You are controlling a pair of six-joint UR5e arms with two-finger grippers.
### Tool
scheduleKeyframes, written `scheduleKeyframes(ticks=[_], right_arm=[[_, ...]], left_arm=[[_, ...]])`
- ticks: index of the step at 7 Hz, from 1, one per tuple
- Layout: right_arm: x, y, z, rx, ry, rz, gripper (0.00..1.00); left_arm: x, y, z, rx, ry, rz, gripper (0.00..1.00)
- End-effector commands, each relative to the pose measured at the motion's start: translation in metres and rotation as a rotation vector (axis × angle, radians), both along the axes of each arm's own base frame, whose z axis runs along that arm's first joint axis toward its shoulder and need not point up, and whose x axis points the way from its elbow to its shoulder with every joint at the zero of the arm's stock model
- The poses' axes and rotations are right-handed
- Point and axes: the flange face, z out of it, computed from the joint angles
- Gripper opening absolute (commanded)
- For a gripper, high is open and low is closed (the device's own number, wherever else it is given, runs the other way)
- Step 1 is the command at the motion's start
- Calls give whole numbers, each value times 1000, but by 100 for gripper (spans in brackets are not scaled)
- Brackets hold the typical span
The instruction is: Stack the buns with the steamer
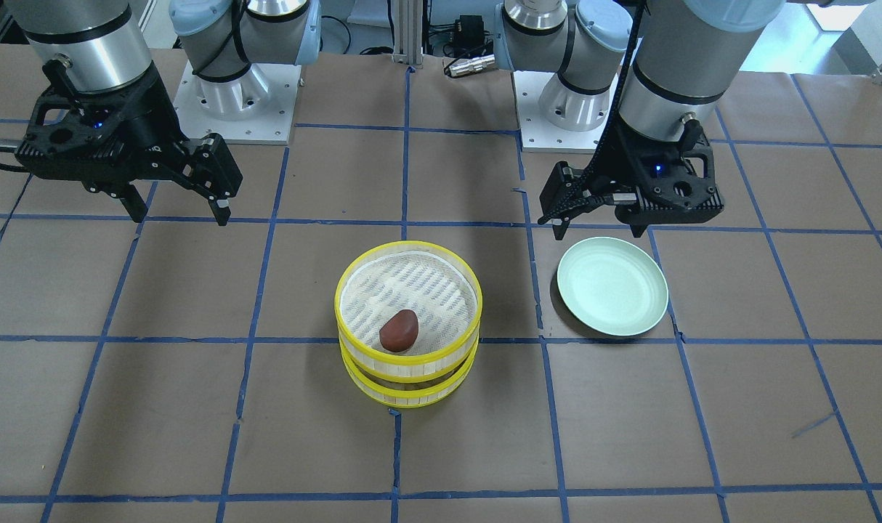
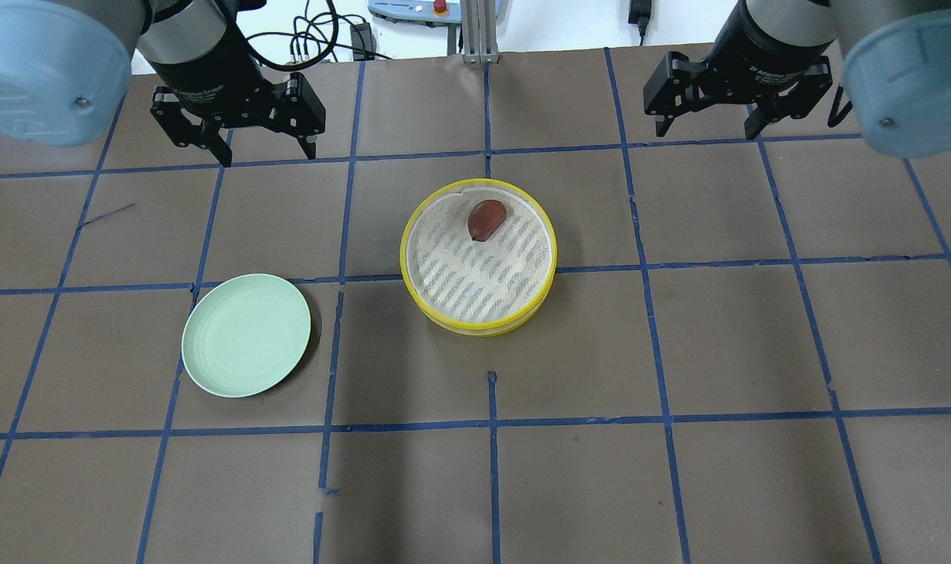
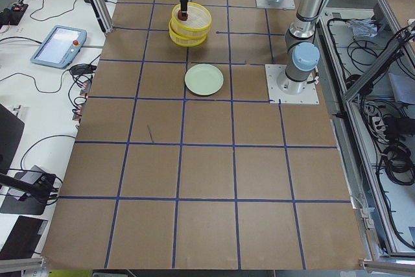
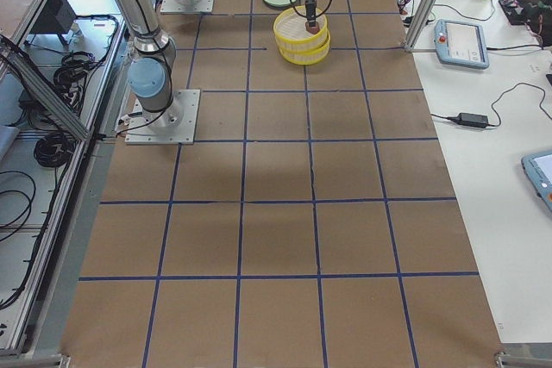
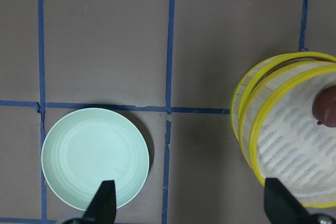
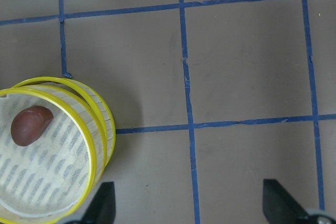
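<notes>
Glossy oval bun [image 1: 399, 330]: reddish-brown. Round two-tier steamer [image 1: 410, 372]: yellow rims, white liner [image 1: 426, 287] dashed grey. Round plate [image 1: 612, 287]: pale green. Paper-covered tabletop [image 1: 194, 407]: brown, gridded with blue tape.

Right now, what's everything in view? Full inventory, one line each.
steamer baskets: 2, yellow-rimmed with pale slatted walls, stacked one on the other at the table's middle
bun: 1, glossy reddish-brown, lying in the top basket near its far rim in the overhead view
plate: 1, pale green, empty, flat on the table to the robot's left of the baskets, not touching them
table: 1, brown covering with a blue tape grid
left claw: 1, black, open, empty, raised over the far left of the table
right claw: 1, black, open, empty, raised over the far right of the table
</notes>
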Motion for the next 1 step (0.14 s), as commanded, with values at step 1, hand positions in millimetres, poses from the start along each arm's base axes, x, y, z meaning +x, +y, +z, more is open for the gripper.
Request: scheduleKeyframes(ticks=[1], right_arm=[[1,0,-5,11,1,3,100]], left_arm=[[0,2,0,3,-1,-2,100]])
